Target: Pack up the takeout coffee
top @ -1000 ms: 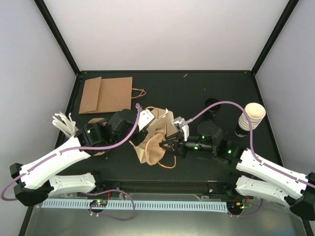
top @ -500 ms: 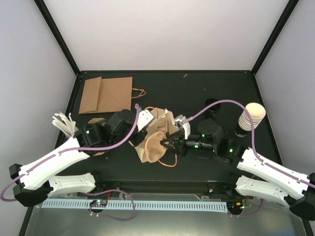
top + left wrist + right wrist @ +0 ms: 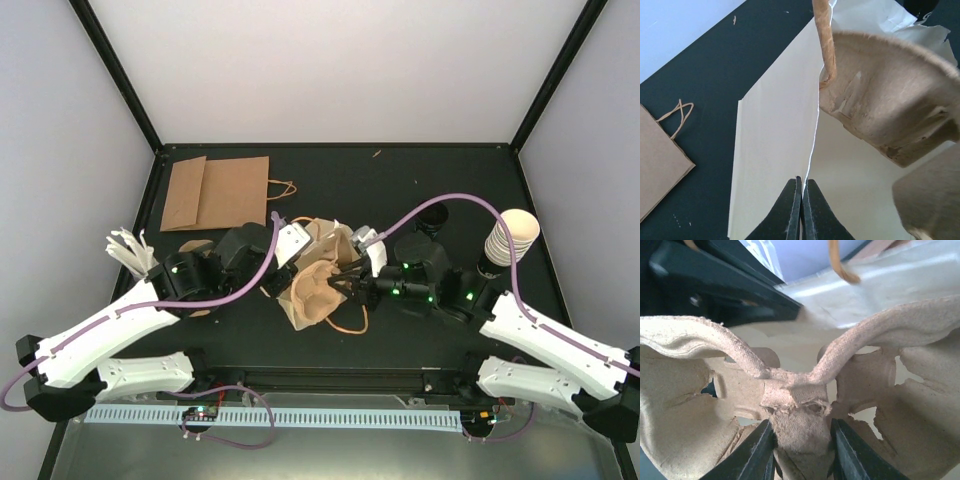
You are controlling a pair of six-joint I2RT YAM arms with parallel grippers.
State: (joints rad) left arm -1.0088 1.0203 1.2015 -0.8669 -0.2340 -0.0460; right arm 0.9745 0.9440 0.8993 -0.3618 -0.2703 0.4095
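Top: I'm seeing the stack of paper cups sitting far right, just beyond my right arm, well apart from the bag.
Left wrist: left gripper is pinching the bag wall, fingers together.
Right wrist: right gripper is clamping the pulp carrier, narrow.

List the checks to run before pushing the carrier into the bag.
1. Left pincer shut on the paper bag wall: ok.
2. Bag mouth open: ok.
3. Right pincer clamped on the pulp carrier centre post: ok.
4. Carrier lined up at the bag mouth: ok.
5. Paper cups seated in the carrier: not ok, they are stacked apart, far right.
6. Bag interior free of obstructions: cannot tell.
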